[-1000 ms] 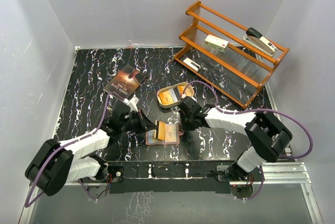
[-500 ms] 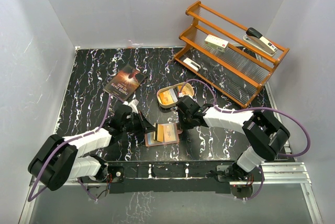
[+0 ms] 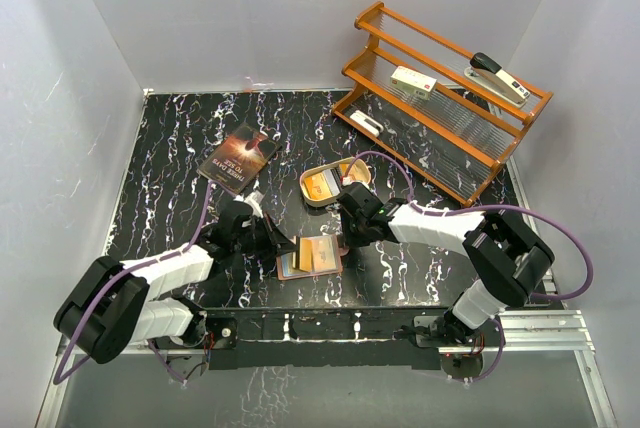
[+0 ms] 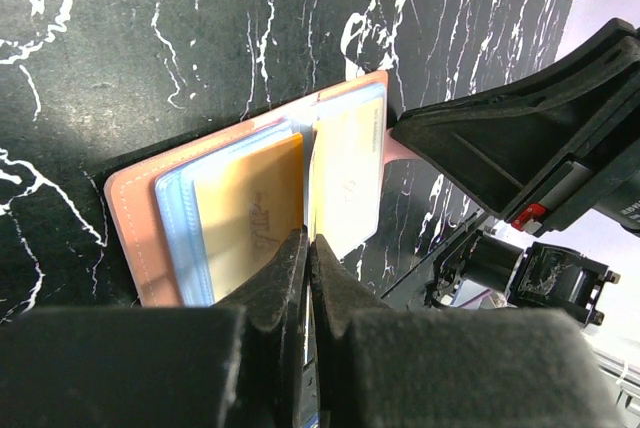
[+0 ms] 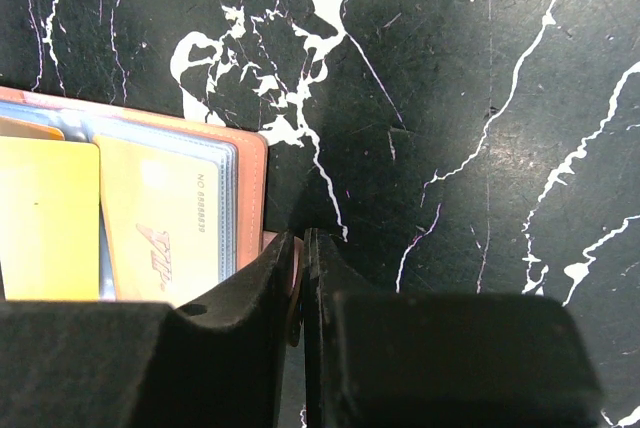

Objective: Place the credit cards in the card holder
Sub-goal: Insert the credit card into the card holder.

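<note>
The card holder lies open on the black marbled table, between the two grippers. Its reddish leather frames clear sleeves. A gold-orange credit card sits in the left half and a pale yellow one in the right. My left gripper is shut on a thin credit card held on edge over the holder's middle fold. My right gripper is shut on the holder's snap tab at its right edge. Two yellow cards show in the sleeves there.
An oval tin holding orange cards stands just behind the holder. A dark book lies at the back left. A wooden rack at the back right carries a white box and a stapler.
The left gripper with its card has come down slightly. The right gripper stays shut on the tab, barely moved.
</note>
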You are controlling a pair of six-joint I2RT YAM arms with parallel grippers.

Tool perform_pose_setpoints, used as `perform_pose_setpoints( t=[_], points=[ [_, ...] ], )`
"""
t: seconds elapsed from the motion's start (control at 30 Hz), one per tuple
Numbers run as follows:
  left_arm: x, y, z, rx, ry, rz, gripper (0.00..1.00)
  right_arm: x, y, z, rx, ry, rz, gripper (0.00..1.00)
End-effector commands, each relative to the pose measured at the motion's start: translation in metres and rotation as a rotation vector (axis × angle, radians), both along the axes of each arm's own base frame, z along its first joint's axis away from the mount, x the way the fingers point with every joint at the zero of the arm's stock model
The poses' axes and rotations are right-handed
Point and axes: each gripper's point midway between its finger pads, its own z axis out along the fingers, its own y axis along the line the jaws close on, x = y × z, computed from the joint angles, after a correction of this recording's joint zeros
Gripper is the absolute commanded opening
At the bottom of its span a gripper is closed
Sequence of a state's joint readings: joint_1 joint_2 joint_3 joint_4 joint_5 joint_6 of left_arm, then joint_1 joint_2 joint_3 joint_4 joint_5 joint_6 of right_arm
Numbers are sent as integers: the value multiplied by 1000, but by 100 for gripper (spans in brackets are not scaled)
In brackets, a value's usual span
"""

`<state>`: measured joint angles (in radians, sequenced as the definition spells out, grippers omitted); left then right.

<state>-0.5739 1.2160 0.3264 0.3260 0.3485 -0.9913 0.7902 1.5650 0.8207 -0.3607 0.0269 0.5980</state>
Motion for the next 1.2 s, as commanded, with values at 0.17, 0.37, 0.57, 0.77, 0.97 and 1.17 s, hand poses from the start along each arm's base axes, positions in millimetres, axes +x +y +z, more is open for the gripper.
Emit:
perform_pose_setpoints(
  t=[0.17, 0.37, 0.57, 0.77, 0.97, 1.17],
  points=[
    [-3, -3, -6, -12, 25, -1, 0, -16, -20, -25, -79, 49, -14, 8],
    [-4, -1, -12, -13, 66, 30, 0, -19, -23, -26, -83, 54, -13, 8],
    [-3, 2, -16, 18, 95, 64, 0, -21, -24, -25, -76, 51, -18, 7],
    [2, 5, -23, 27, 81, 111, 0, -24, -20, -26, -54, 66, -14, 7],
    [4, 0, -30, 36, 77, 107, 0, -35, -12, -28, 21, 111, -40, 7],
    [3, 3, -34, 65, 58, 121, 0, -36, -19, -27, 17, 98, -74, 6]
  ],
)
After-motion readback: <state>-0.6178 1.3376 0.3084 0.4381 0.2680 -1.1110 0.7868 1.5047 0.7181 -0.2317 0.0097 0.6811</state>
